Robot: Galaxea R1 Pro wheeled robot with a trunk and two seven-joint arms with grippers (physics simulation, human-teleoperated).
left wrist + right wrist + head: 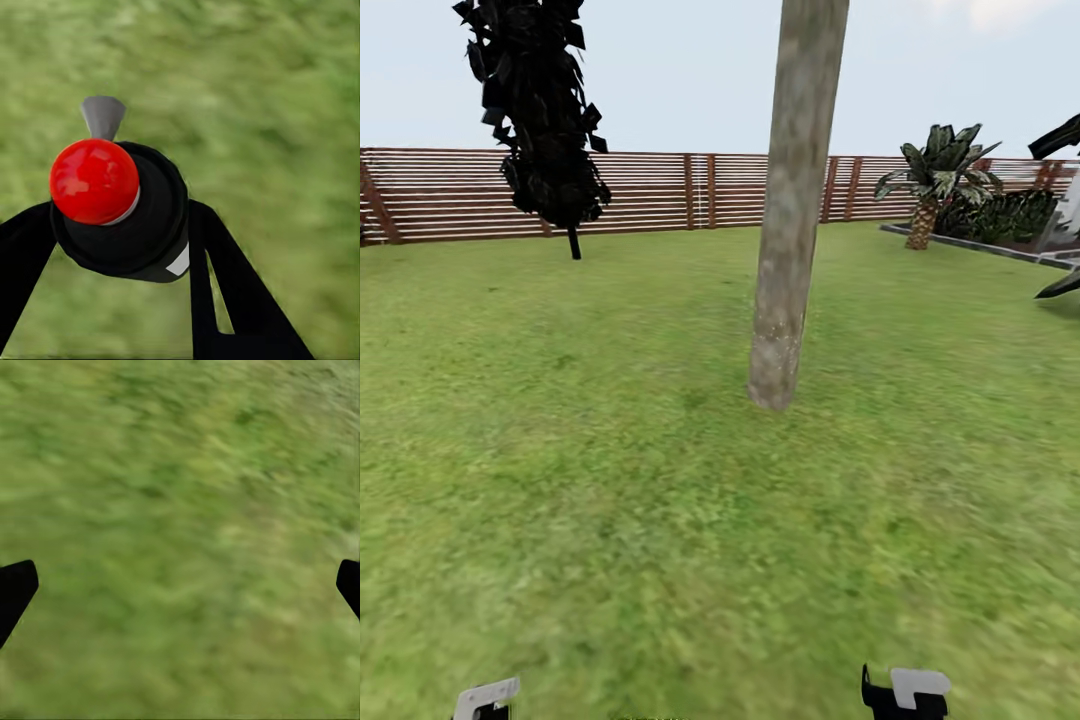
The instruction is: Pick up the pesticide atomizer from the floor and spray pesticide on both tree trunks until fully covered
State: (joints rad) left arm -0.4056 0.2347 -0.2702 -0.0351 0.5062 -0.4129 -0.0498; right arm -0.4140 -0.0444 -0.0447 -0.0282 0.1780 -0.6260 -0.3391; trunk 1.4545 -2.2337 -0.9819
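head view: tree trunk (788, 220) upright on the lawn (610, 480), dead ahead. left wrist view: left gripper (112, 247) pinching a black, red-knobbed object (112, 202), the pesticide atomizer. right wrist view: right gripper (180, 589) spread over grass.

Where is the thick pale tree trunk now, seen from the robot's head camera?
In the head view the tree trunk rises from the lawn just right of centre, ahead of the robot, in front of the slatted fence.
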